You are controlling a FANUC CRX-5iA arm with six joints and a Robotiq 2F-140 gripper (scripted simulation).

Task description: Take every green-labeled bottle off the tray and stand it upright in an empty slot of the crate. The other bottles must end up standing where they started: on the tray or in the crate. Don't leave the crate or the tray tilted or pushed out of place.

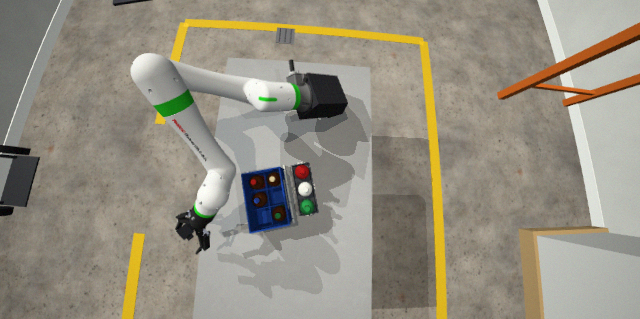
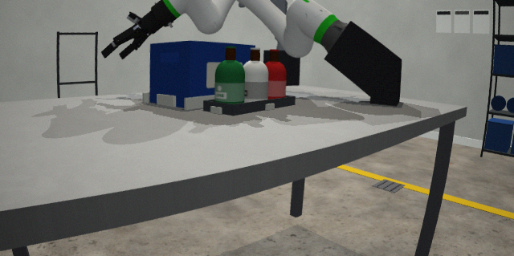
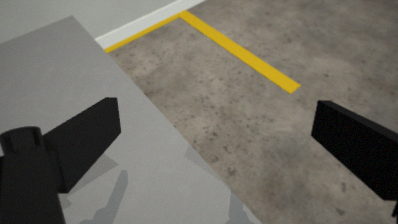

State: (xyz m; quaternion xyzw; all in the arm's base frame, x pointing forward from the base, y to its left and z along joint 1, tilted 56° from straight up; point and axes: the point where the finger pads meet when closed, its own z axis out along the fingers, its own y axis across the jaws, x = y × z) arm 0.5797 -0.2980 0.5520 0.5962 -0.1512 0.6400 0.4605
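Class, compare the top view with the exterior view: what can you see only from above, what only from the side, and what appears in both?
Only the top view shows inside the blue crate: six slots, four holding bottles, two vacant. It also shows the yellow floor outline around the table.

Only the exterior view shows the bottles' sides: the green bottle with its label, upright in front of the white bottle and red bottle. It also shows the table legs.

Both show the tray, the crate and the open gripper, away from the bottles and holding nothing.
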